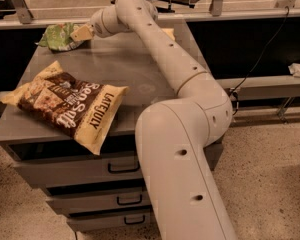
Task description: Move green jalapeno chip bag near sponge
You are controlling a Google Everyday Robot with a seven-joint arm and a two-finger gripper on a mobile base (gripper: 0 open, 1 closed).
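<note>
The green jalapeno chip bag [56, 36] lies crumpled at the far left corner of the grey cabinet top [125, 74]. My gripper [80, 33] reaches across the top and sits at the bag's right edge, touching or nearly touching it. The sponge [168, 33] is a pale yellow block at the far right of the top, mostly hidden behind my arm.
A large brown-and-cream Late July chip bag [65, 104] lies at the front left, overhanging the front edge. Drawers [90, 169] are below the top. A rail [230, 15] runs behind the cabinet. My arm [160, 54] crosses the right half of the top.
</note>
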